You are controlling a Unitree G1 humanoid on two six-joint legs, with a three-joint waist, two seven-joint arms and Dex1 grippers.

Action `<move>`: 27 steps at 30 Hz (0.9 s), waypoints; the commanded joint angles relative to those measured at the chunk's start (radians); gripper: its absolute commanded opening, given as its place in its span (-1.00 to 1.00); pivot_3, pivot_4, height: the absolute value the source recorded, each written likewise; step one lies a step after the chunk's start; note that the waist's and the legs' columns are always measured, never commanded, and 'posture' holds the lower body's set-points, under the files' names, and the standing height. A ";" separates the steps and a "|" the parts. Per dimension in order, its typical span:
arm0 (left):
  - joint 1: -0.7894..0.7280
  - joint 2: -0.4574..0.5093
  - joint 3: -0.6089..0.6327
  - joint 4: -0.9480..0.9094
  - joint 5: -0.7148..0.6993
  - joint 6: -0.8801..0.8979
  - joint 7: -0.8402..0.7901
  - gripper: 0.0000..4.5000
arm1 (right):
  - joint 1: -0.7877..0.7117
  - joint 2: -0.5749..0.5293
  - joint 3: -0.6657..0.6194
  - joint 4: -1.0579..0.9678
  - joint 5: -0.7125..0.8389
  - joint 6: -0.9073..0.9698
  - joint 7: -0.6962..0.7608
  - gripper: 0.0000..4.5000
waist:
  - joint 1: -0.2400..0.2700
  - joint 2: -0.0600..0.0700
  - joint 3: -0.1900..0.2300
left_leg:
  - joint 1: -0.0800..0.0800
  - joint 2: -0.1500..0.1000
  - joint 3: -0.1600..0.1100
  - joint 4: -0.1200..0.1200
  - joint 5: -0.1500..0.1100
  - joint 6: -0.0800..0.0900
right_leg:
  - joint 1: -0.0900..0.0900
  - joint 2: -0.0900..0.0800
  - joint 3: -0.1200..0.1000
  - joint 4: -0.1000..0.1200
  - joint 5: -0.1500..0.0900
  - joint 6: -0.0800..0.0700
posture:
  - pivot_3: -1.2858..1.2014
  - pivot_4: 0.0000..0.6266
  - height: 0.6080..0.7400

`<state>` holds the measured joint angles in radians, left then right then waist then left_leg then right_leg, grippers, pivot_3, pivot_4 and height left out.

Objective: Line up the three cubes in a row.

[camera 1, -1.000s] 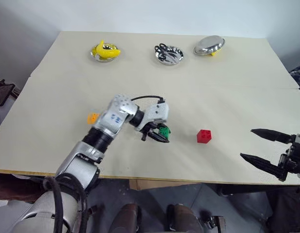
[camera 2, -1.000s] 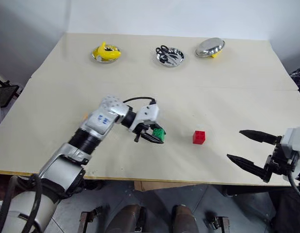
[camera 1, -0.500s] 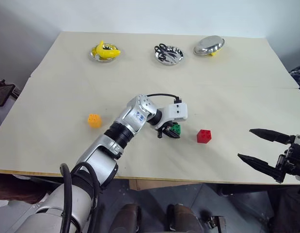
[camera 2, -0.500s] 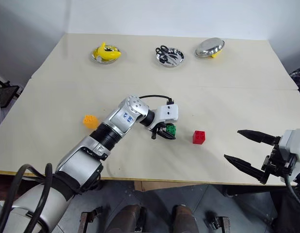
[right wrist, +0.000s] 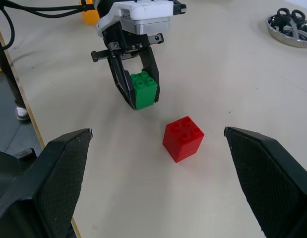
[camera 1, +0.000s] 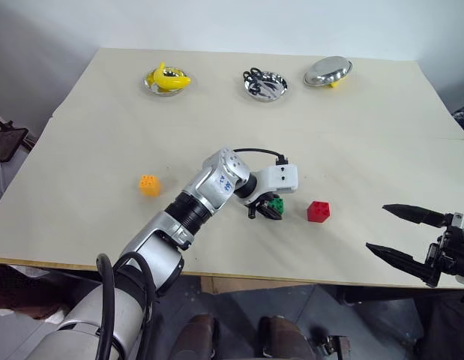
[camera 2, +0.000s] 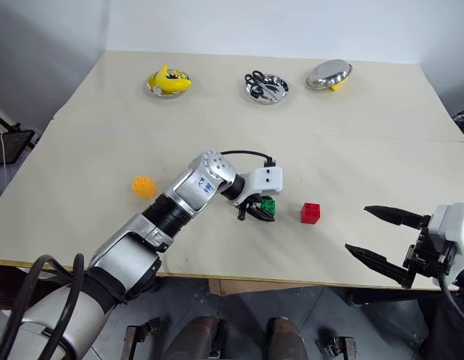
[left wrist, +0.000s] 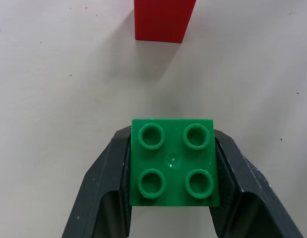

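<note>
One green cube (left wrist: 173, 161), clenched in the left pincer (camera 1: 270, 209), has been carried across the bench (camera 1: 366, 112) to just short of the red cube (camera 1: 318, 211) ahead, the orange-yellow cube (camera 1: 149, 184) well behind, while the right pincer (camera 1: 408, 240) gapes empty.

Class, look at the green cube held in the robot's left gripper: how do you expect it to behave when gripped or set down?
The green cube looks like stiff moulded plastic, so it should keep its shape in the left gripper. Its flat sides meet the fingers squarely, so slipping seems unlikely. Blocky, with flat faces, it will probably sit without rolling beside the red cube.
</note>
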<state>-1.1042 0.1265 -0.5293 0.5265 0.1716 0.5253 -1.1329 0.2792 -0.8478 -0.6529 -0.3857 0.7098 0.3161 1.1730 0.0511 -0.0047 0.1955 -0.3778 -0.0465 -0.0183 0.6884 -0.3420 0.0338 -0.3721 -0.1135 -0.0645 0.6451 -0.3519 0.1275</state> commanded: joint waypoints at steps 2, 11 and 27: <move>0.017 -0.013 -0.011 -0.026 0.000 0.005 0.007 -0.17 | -0.005 0.003 0.000 -0.025 0.017 0.000 -0.006 1.00 | 0.001 0.000 0.000 | 0.000 0.000 0.000 0.000 0.000 0.000 | 0.000 0.000 0.000 0.000 0.000 0.000 | 0.03 -0.52 1.00; 0.020 -0.004 0.053 -0.058 -0.065 -0.006 -0.006 0.99 | -0.020 0.005 0.027 -0.021 0.018 -0.002 -0.009 1.00 | 0.000 0.000 0.000 | 0.000 0.000 0.000 0.001 0.000 0.000 | 0.000 0.000 0.000 0.000 0.000 0.000 | 0.03 -0.52 1.00; 0.348 0.380 0.648 -0.346 -0.503 -0.338 -0.121 0.99 | -0.290 0.003 0.243 0.085 0.014 -0.008 0.034 1.00 | -0.049 0.001 0.000 | 0.002 0.002 -0.001 0.000 0.000 -0.001 | -0.002 -0.001 0.001 0.002 0.000 0.000 | 0.03 -0.52 1.00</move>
<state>-0.7807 0.4953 0.0672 0.2534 -0.2885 0.2055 -1.2690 0.0024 -0.8494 -0.4174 -0.2963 0.7101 0.3138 1.1974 0.0024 -0.0039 0.1951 -0.3752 -0.0437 -0.0196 0.6881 -0.3419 0.0323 -0.3739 -0.1145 -0.0628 0.6464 -0.3518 0.1272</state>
